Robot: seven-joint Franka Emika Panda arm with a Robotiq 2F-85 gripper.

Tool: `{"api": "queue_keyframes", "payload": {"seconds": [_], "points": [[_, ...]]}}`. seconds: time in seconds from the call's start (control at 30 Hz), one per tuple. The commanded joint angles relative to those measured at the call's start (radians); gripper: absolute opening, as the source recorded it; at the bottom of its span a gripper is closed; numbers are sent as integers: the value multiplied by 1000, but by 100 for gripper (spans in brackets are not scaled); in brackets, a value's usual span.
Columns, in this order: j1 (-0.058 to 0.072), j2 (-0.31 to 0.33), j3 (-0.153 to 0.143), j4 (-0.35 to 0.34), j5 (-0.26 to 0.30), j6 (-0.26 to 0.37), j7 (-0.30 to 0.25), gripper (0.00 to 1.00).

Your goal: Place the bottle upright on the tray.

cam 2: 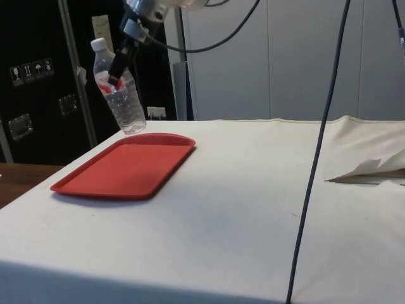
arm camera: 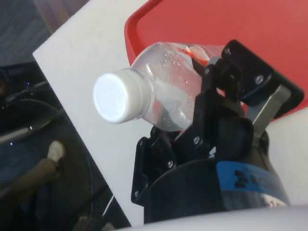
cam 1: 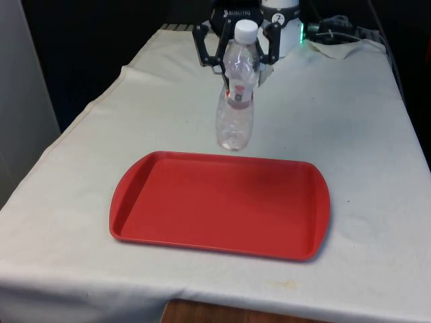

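Note:
A clear plastic bottle [cam 1: 235, 114] with a white cap and a red label hangs in the air, my gripper [cam 1: 242, 84] shut on its upper body near the label. In the side view the bottle [cam 2: 124, 101] tilts, cap leaning away from the robot, and its base hovers just over the red tray's [cam 2: 120, 168] far rim. The gripper [cam 2: 116, 79] comes down from above. The flat red tray [cam 1: 222, 202] lies near the table's front edge with nothing on it. From the wrist, the bottle [arm camera: 159, 96] sits between the black fingers [arm camera: 236, 72], with the tray [arm camera: 250, 24] beyond.
White cloth covers the table [cam 1: 363, 134], with wide bare room on both sides of the tray. A crumpled fold of cloth [cam 1: 337, 40] and cables lie at the far end on the front view's right. A dark cable [cam 2: 316, 158] hangs in the side view.

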Motion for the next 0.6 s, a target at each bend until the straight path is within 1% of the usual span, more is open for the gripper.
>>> {"api": "queue_keyframes", "payload": {"seconds": [0.0, 0.1, 0.13, 0.17, 0.37, 0.4, 0.43, 0.57], "points": [[-8, -1, 19, 2, 33, 22, -25, 33], [-9, 11, 20, 3, 53, 36, -39, 33], [0, 12, 0, 0, 22, 16, -14, 33], [-9, 14, 20, 4, 60, 40, -43, 33], [-10, 38, 23, 11, 93, 74, -55, 33], [0, 42, 2, 3, 65, 62, -33, 33], [-11, 44, 24, 15, 97, 82, -55, 33], [-12, 56, 26, 23, 107, 100, -53, 33]]}}
